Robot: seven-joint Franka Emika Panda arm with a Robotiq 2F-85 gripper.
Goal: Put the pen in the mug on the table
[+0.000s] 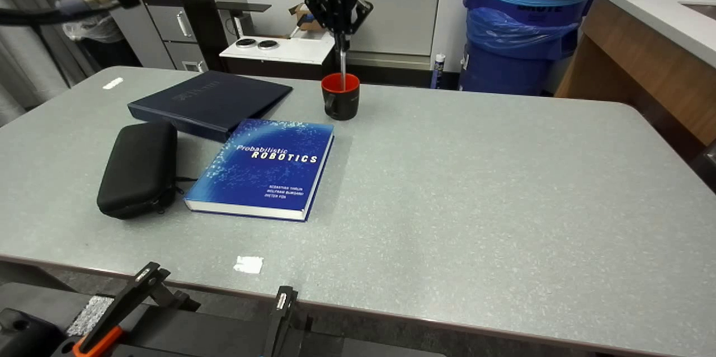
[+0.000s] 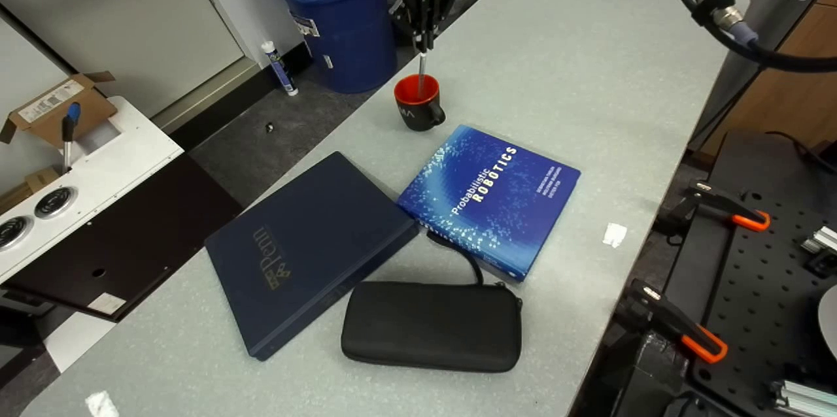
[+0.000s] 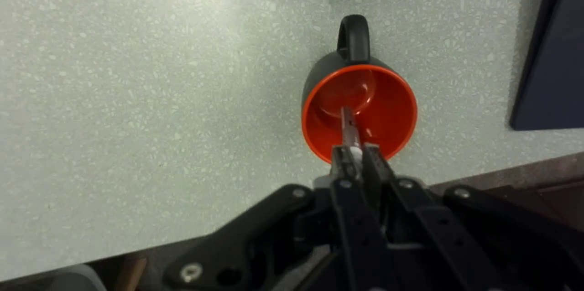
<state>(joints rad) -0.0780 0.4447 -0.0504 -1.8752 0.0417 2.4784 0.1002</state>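
— Near the long edge of the table [image 1: 475,189] beyond which the blue bin [image 1: 506,74] stands, what has your end effector [image 3: 356,156] got?
— You have it clamped on the pen [image 3: 349,129], fingers [image 3: 378,163] nearly together, the pen close to upright.
— And the mug [image 1: 349,106]?
— Upright below, near that edge, with the pen's lower end inside; whether it touches the bottom, you can't tell.

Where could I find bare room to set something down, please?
In an exterior view, a broad free patch of table runs from the blue book and mug rightward to its edge. It's crowded where book, navy binder and black case cluster; the jaws hold the pen partly inside the mug.
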